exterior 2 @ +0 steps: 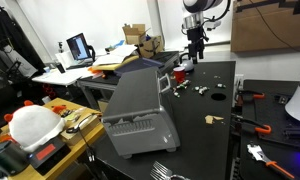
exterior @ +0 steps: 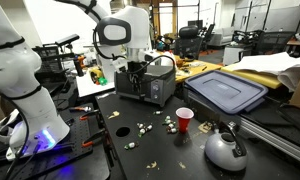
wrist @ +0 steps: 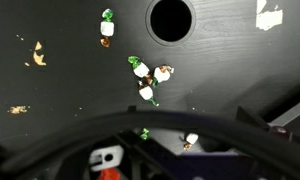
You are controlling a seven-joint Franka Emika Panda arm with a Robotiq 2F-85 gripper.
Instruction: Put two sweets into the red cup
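Note:
The red cup (exterior: 184,120) stands upright on the dark table, near its far right edge. Small pale sweets lie scattered on the table to its left (exterior: 141,127) and in an exterior view (exterior 2: 202,90). In the wrist view a few sweets (wrist: 147,80) lie together below me, another (wrist: 107,28) lies further off, and one (wrist: 190,140) shows behind the gripper frame. My gripper (exterior: 136,72) (exterior 2: 195,58) (wrist: 155,150) hangs well above the table over the sweets. Its fingers look apart and empty. A bit of the red cup shows at the bottom of the wrist view.
A grey kettle (exterior: 225,150) stands right of the cup. A black box (exterior: 150,85) sits behind the sweets, and a blue-grey lidded bin (exterior: 225,92) lies further back. A round black opening (wrist: 170,18) shows in the tabletop. Tools lie along the table's side (exterior 2: 255,125).

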